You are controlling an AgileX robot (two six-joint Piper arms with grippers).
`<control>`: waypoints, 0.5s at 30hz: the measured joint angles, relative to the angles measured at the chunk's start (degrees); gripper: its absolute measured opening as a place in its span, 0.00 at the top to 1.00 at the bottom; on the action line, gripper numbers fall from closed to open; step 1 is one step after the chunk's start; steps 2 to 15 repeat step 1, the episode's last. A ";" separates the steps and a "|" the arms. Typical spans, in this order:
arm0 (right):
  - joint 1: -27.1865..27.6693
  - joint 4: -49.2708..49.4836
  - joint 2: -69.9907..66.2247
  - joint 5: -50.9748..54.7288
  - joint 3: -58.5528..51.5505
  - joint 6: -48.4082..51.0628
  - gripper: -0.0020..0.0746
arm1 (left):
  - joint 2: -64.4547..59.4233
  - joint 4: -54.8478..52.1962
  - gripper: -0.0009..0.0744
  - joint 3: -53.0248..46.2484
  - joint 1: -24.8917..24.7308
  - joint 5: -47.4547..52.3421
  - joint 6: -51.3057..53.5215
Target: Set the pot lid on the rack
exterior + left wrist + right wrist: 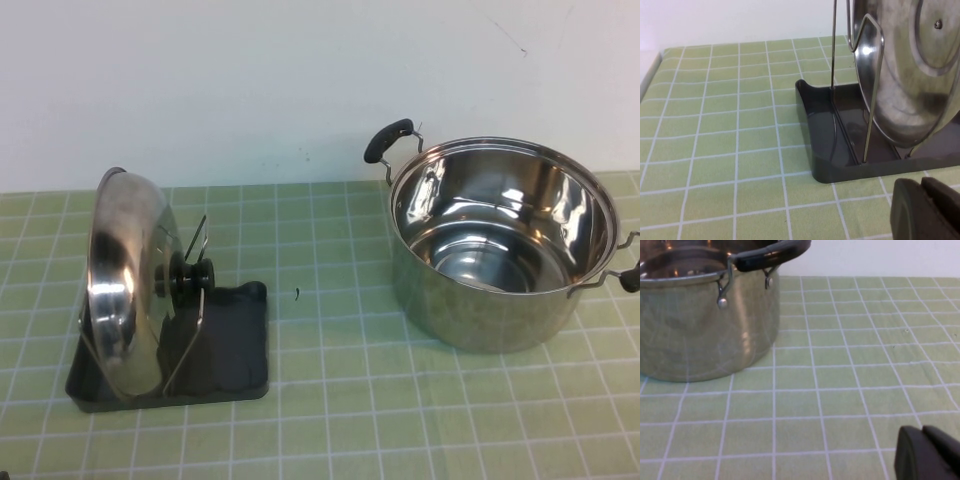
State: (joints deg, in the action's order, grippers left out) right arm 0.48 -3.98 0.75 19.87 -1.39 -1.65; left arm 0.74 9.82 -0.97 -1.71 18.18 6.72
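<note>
1 lid (125, 280) in rack (240, 345); tools (923, 184) (923, 430) raised

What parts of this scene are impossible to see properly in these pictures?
- Left tool: out of the high view; the left wrist view's edge cuts it off.
- Right tool: likewise cut off in the right wrist view.
- Rack: the pot lid hides its left side in the high view.
- Pot: right handle clipped by the high view's edge.
</note>
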 joint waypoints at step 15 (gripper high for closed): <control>0.00 0.00 0.00 0.00 0.00 0.00 0.98 | 0.00 0.00 0.99 0.00 0.00 0.00 0.00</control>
